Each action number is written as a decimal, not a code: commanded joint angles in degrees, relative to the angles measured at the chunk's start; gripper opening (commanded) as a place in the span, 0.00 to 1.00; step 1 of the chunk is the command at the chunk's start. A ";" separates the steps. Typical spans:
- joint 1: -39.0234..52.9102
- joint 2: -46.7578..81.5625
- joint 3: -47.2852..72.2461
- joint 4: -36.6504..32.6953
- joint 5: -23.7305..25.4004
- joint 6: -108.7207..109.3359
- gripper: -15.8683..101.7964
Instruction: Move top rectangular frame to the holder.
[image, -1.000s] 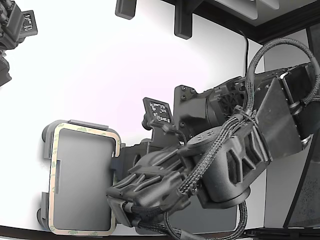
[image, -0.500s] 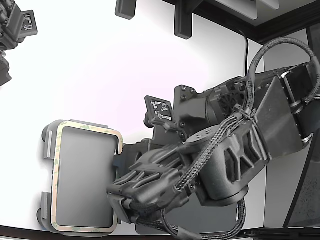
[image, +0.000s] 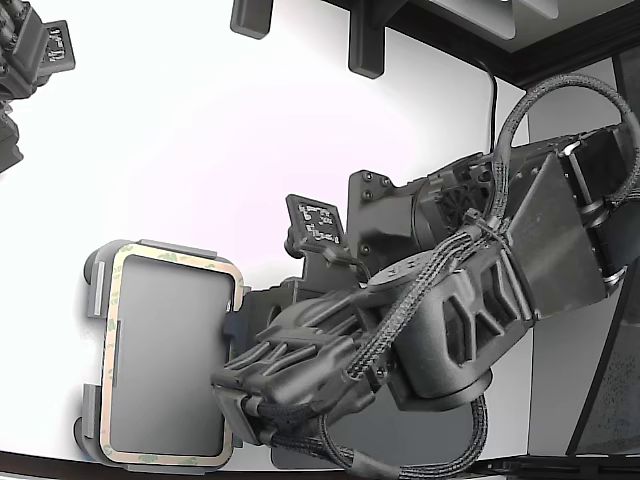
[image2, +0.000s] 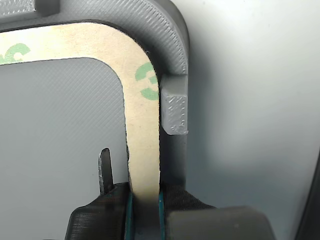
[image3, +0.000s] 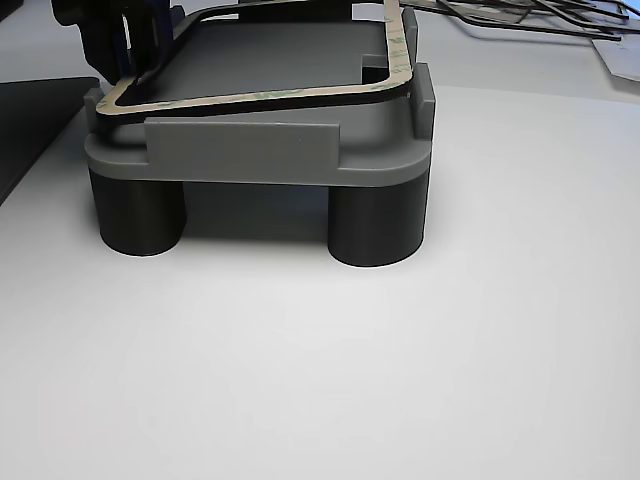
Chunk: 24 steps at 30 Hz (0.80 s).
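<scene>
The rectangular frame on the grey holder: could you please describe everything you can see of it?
The rectangular frame is a thin, flat beige band with rounded corners, green print marks and a hollow middle. It lies within the raised tabs of the grey holder, one side looking slightly lifted in the other view. The hand pinches one side between its fingers.

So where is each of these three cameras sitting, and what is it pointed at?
Exterior view: overhead, looking down on the white table; the bulky dark arm fills its right.
Wrist view: rides the arm, close behind the hand, whose jaws pinch the frame.
Other view: low at table height, side-on to the holder on its dark legs; the hand shows top left.
All three show the frame over the holder.
</scene>
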 joint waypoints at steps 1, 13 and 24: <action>-0.97 1.85 -0.97 0.00 0.09 -0.09 0.04; -0.97 1.23 -2.20 -0.88 0.88 -1.05 0.98; -0.53 11.78 -3.08 -2.99 19.07 -38.67 0.98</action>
